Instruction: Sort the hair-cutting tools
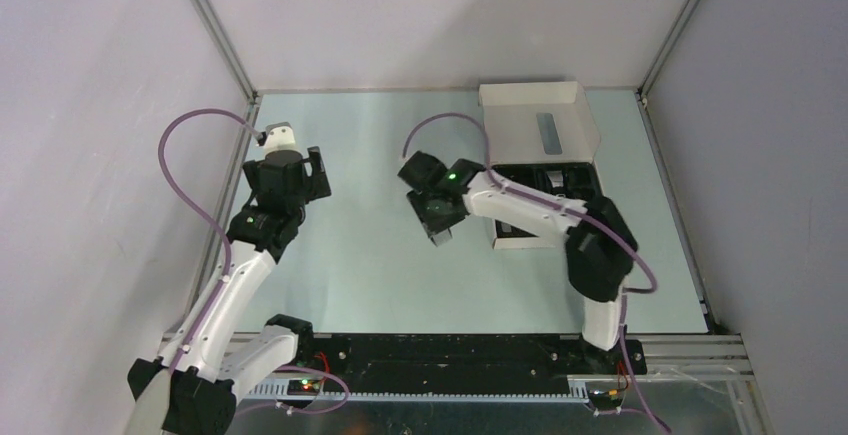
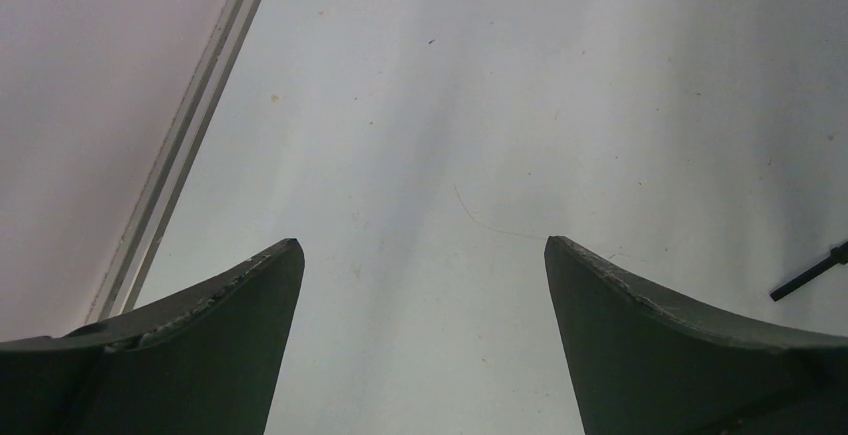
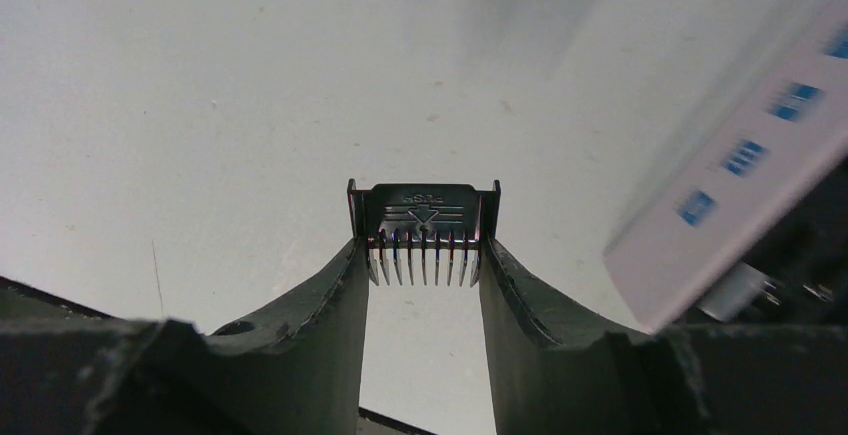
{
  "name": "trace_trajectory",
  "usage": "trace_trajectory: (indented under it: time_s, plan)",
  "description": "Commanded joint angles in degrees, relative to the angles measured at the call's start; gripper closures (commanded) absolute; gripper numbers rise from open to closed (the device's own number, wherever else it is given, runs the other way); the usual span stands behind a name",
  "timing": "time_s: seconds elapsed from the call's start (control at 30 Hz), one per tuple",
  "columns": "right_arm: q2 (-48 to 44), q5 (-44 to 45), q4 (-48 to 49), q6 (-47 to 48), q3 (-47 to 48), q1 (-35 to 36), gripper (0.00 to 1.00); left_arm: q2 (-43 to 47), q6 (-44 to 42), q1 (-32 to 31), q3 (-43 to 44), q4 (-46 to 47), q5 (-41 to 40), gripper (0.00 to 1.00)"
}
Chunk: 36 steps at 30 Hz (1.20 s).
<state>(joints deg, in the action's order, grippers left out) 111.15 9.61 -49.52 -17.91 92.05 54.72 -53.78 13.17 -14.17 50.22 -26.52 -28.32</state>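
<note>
Right claw point(image 3: 423, 247) clamps a comb attachment point(image 3: 423, 205) — left claw point(image 2: 422, 243) gapes; box point(image 1: 515, 125) contents obscured

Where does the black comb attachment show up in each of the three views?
Top external: not distinguishable; it would be at the tips of the right gripper, mid-table, left of the white box.
Left wrist: not in it.
Right wrist: comb attachment at centre, clamped between both fingers.
Shared landmark: the white box, right of centre from above, at the right wrist view's right edge.
</note>
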Motion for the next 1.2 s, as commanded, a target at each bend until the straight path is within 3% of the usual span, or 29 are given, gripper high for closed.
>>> trace_trajectory:
  time_s: [0.0, 0.2, 0.53, 0.9, 1.17]
  plan:
    - [-10.28, 1.12, -2.27, -0.31, -3.74, -4.68, 0.64, -0.14, -0.84, 0.38, 0.06, 1.94, -0.34, 0.03]
    - [-19.25, 2.57, -2.64, -0.08, -12.0, -13.42, 0.63, -0.42, -0.86, 0.37, 0.07, 1.93, -0.26, 0.03]
    - [-24.7, 2.87, 0.43, 3.09, -22.05, -27.05, 0.64, -0.8, -0.86, 0.37, 0.14, 1.86, -0.19, 0.03]
    - [-21.81, 2.52, 7.54, 8.04, -27.63, -33.63, 0.64, -0.93, -0.94, 0.35, 0.14, 1.87, -0.09, 0.03]
    - [-19.83, -0.25, 10.54, 9.84, -29.14, -34.66, 0.65, -1.05, -0.93, 0.37, 0.13, 1.9, 0.09, 0.03]
